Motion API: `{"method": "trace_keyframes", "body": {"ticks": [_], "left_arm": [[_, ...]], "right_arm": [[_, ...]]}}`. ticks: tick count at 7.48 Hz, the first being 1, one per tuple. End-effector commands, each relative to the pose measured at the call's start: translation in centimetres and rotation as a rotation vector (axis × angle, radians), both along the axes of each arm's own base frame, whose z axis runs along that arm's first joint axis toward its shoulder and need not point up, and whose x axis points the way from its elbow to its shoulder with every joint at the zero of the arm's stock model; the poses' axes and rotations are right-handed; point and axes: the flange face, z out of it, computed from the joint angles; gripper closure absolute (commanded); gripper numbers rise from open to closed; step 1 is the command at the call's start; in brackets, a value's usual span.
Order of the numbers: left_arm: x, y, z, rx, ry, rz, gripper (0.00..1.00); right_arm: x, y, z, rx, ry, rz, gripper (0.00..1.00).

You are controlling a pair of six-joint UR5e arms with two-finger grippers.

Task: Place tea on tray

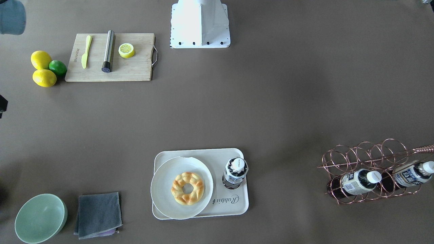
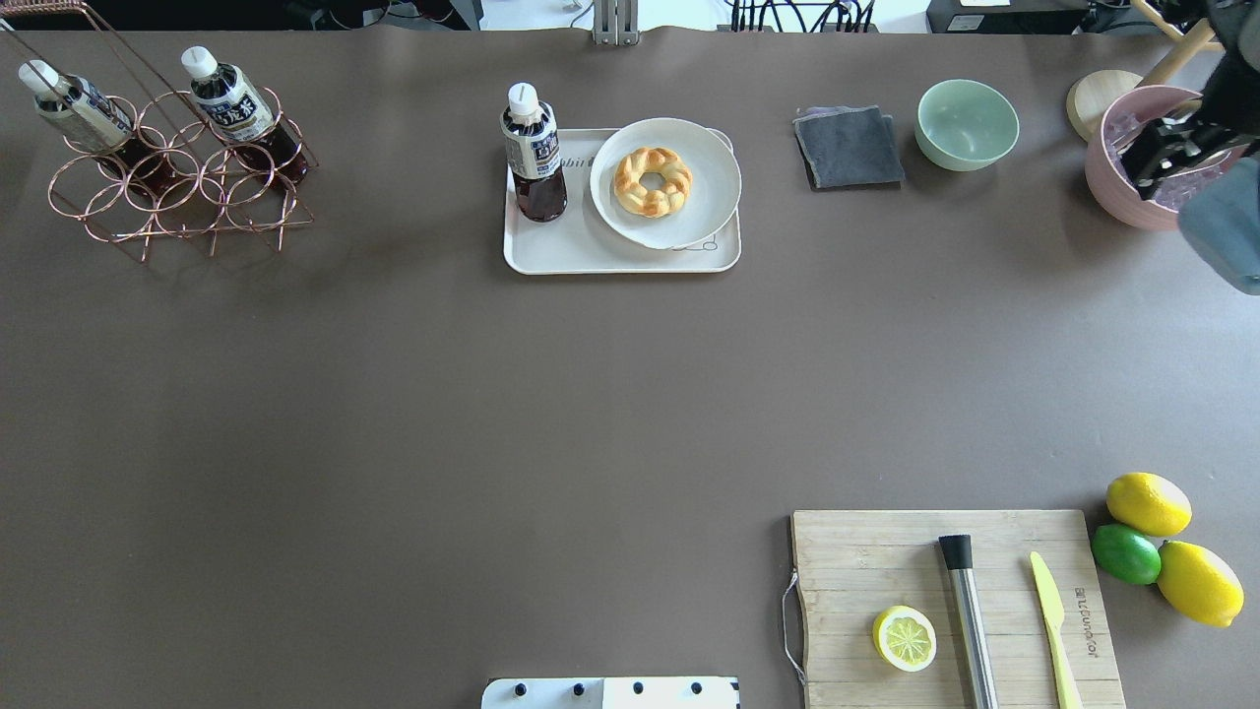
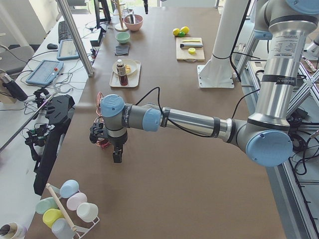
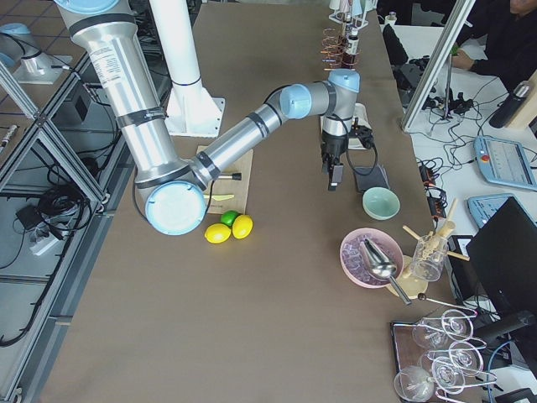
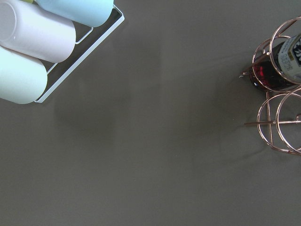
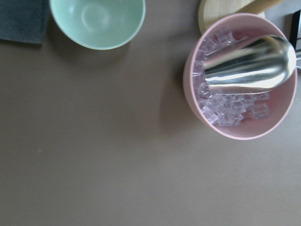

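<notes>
The tea bottle (image 1: 235, 173) stands upright on the cream-white tray (image 1: 234, 205), at its end nearer the wire rack; it also shows in the overhead view (image 2: 533, 153) on the tray (image 2: 581, 258). No gripper touches it. My left gripper (image 3: 117, 155) hangs above the table beyond the wire rack, far from the tray; I cannot tell if it is open. My right gripper (image 2: 1162, 156) hovers over a pink bowl of ice at the other end of the table; its jaws are too unclear to judge.
A round plate (image 1: 162, 189) with a donut (image 1: 187, 188) fills the tray's other half. A copper wire rack (image 1: 369, 169) holds two alike bottles. Also here are a grey cloth (image 1: 98, 214), a green bowl (image 1: 40, 218), a pink ice bowl (image 6: 240, 75), and a cutting board (image 1: 135, 67) with lemons (image 1: 44, 69) beside it.
</notes>
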Motion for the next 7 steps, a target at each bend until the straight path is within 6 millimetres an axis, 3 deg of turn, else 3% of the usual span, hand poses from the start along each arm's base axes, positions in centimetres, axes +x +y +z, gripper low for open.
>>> {"method": "trace_keyframes", "body": {"ticks": [1,2,3,6,7], "left_arm": [[-0.9,0.2,-0.2,0.004,0.002,-0.016,0.02],[-0.9,0.3,-0.1,0.002,0.001,-0.015,0.02],[-0.9,0.3,-0.1,0.0,0.003,-0.015,0.02],[-0.9,0.6,0.8,0.01,-0.002,0.017,0.02],[-0.9,0.7,0.8,0.012,-0.002,0.017,0.02]], "right_arm": [[12.2,2.6,15.2,-0.013,0.007,0.067,0.0],[14.3,3.6,18.8,-0.028,-0.067,0.102,0.0],[16.1,4.7,21.1,-0.058,-0.156,0.122,0.0],[19.2,7.0,24.1,-0.072,-0.274,0.113,0.0],[19.8,7.4,23.8,-0.061,-0.292,0.118,0.0]]}}
